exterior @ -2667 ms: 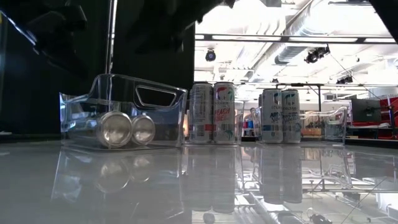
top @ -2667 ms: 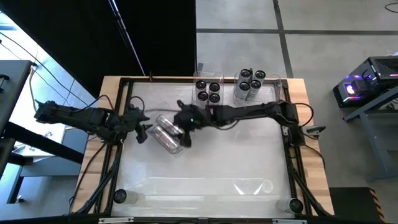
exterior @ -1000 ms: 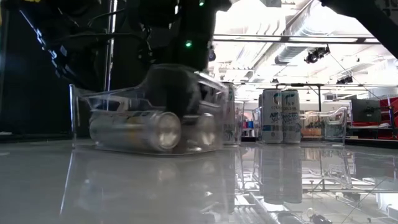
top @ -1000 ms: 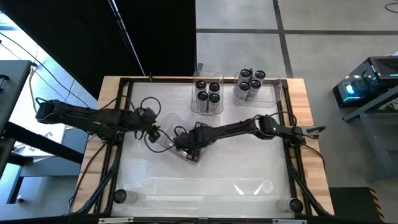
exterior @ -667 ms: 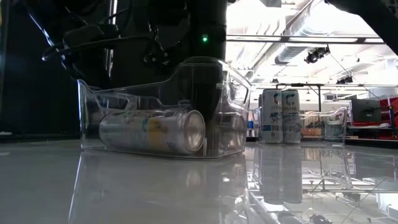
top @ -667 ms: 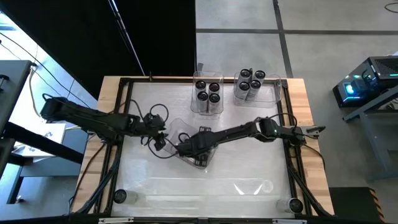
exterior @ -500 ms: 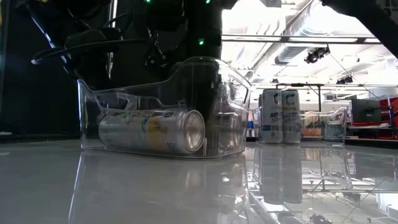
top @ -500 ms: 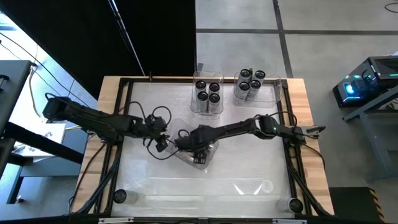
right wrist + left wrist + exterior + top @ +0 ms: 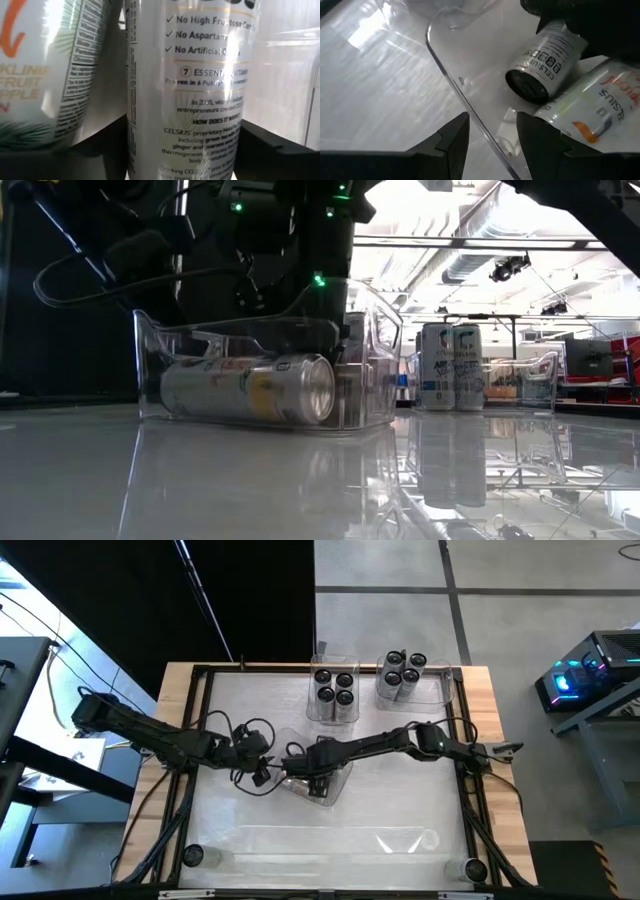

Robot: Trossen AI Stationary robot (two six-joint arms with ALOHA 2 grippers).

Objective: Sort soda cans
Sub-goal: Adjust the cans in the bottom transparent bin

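A clear plastic tray (image 9: 318,778) stands mid-table with two soda cans lying in it, shown in the low view (image 9: 245,389). My right gripper (image 9: 298,765) reaches into the tray from the right and is shut on one can (image 9: 190,75). The other can (image 9: 600,100) lies beside it. My left gripper (image 9: 492,135) is open at the tray's left wall (image 9: 455,80), one finger on either side of it. Two more trays at the far edge hold upright cans (image 9: 334,687) (image 9: 402,675). My right gripper pinches the can's round side (image 9: 150,125) between its two fingers, which lie across the can. It comes slanting down from the table's right into the tray. The can's dark end (image 9: 527,87) points toward my left gripper. I cannot tell whether my left gripper touches the wall.
The upright cans in the far trays show in the low view (image 9: 450,367) to the right of the near tray. A can is near each front corner. Cables loop beside my left arm (image 9: 245,735).
My left gripper has gone toward the table's right edge, up to the tray's left wall. The tray with its two lying cans has slid a little to the right and turned. My right gripper has come down into the tray.
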